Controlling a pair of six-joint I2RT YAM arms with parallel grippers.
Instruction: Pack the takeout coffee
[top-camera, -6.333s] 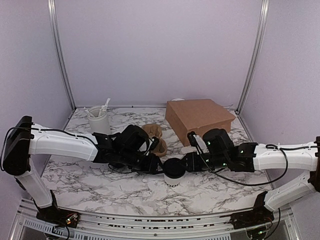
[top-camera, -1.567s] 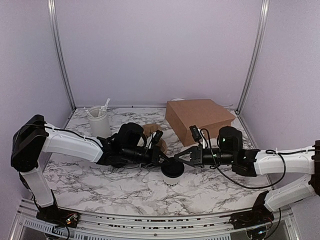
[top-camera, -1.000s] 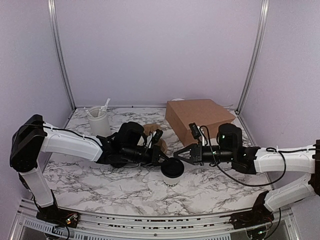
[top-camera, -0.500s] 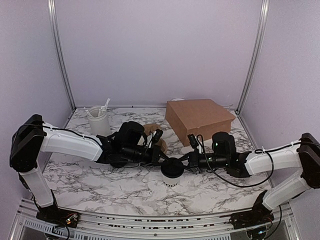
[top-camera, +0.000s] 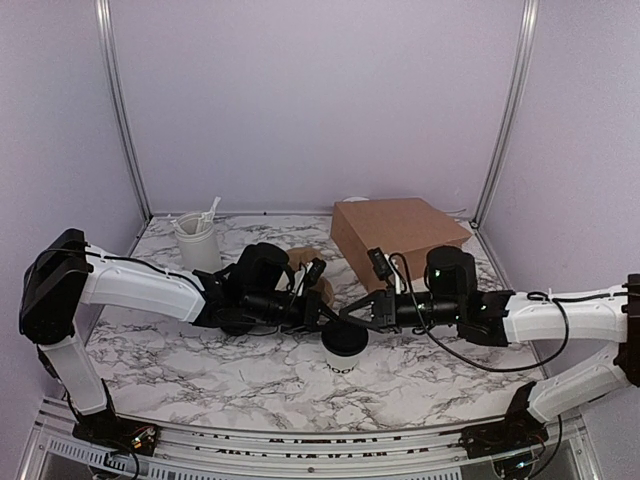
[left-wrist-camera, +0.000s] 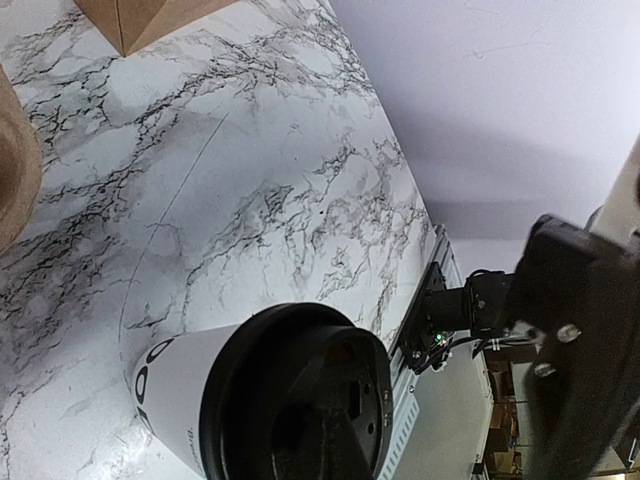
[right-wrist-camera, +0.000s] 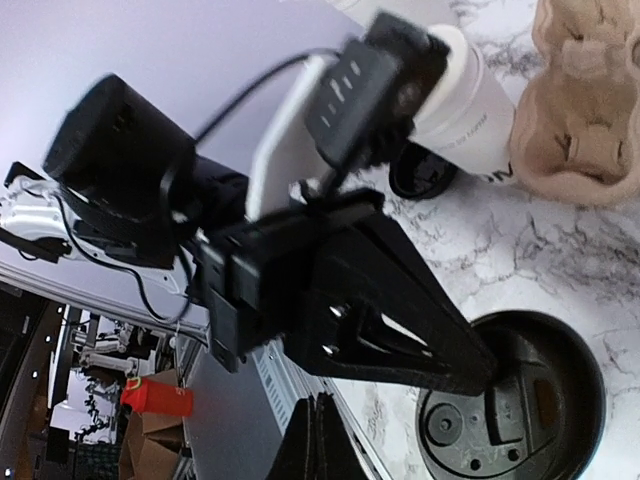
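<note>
Compared with half a second before, the right arm is raised a little and the right fingers (top-camera: 366, 308) are lifted away from the side of the lid (top-camera: 346, 338). They are now found just above its far rim. The takeout coffee (top-camera: 345, 354) is not moved: it stands upright on the counter (top-camera: 200, 360), near the front, between the two arms. The left arm is seen in the same pose as before. The left fingers (right-wrist-camera: 400, 310) are pressed together into one dark point, and the tip is seen at the rim of the lid in the right wrist view. Whether this tip really touches the lid, or pinches it, cannot be decided. The right fingers are also closed on nothing. In the left wrist view no own fingers can be made out, and the lid is cut off by the lower edge. The lettering on the cup is shown only in part and cannot be read. The brown cup carrier (top-camera: 303, 262) is mostly hidden behind the left arm in the top view, and it is cut by the edge in the right wrist view.
</note>
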